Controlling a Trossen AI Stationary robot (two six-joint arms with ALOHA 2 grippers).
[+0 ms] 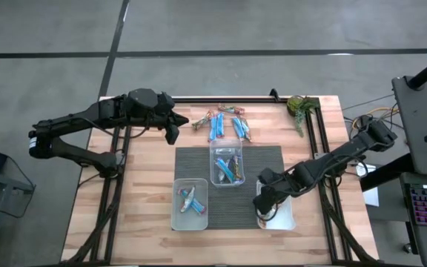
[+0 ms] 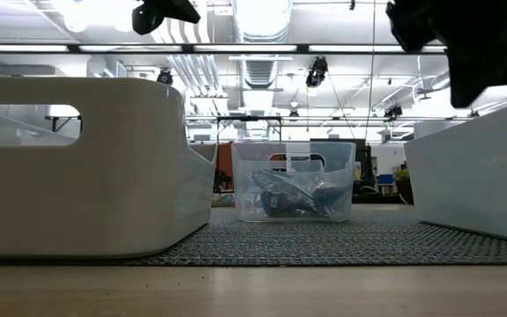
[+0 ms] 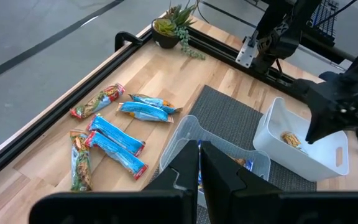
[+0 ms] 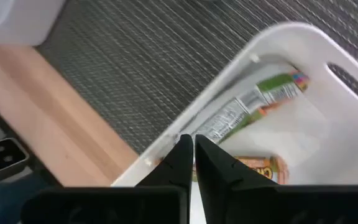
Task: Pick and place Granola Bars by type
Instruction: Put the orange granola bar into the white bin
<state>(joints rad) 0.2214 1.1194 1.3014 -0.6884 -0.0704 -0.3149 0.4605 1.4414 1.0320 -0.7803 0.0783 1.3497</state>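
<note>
Wooden tabletop with a dark woven mat (image 1: 265, 159) at its middle fills the overhead picture, grey floor around it. Low and right of centre, the right gripper (image 1: 264, 208) hovers over the white tub (image 1: 282, 217) with its fingers pressed together and nothing between them; its wrist camera shows two bars lying inside that tub, one silver-and-green (image 4: 253, 102), one orange (image 4: 260, 167). Upper left of centre, the left gripper (image 1: 173, 133) hangs closed and empty just beside the unsorted bars (image 1: 223, 123), a loose cluster of blue and orange-tan wrappers near the table's top edge. Outward from there, a clear tub (image 1: 227, 165) at the mat's centre holds several bars of mixed colours, and another tub (image 1: 190, 202) at lower left holds a couple more. Sorting looks roughly half done: three tubs are seeded, while about seven bars wait on the wood.
</note>
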